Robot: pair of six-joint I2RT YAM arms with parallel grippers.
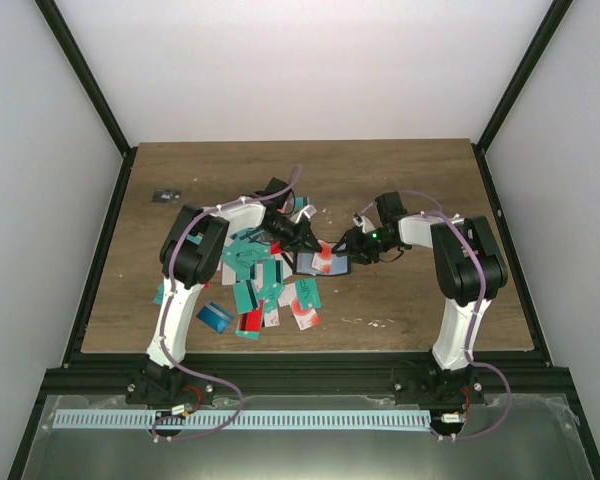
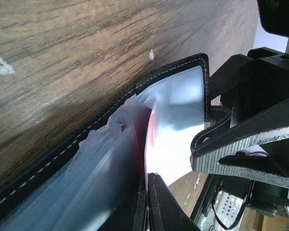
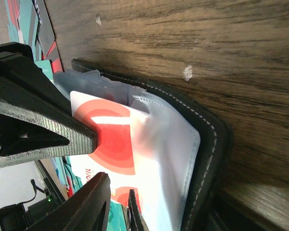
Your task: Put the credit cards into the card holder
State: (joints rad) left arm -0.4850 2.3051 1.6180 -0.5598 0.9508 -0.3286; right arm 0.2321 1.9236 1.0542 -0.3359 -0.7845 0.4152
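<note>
**Card half in, right jaws standing off**

You've got the card holder [image 1: 318, 264] lying open on the table [image 1: 430, 190], right between your 2 tools and just right of the loose credit cards [image 1: 260, 285]. Your left gripper [image 2: 147, 204] is clamped tight. From its wrist view it looks to be pinching the bare end of a white card with a red circle, I'd say to push it in.

Your right gripper [image 3: 118, 214] has its jaws apart, empty as far as I can see. They sit just beside the near edge of that same card [image 3: 115, 144].

That card is the story. 1 end is tucked under a clear sleeve and faces the holder's black stitched edge, while the other end sticks out bare, red circle showing. So the push goes toward that stitching, and your left arm is the 1 placed for it. This close, I can't call the card's long axis.

The holder itself is black with pale stitching, with cloudy blue-grey sleeves stacked inside.
</note>
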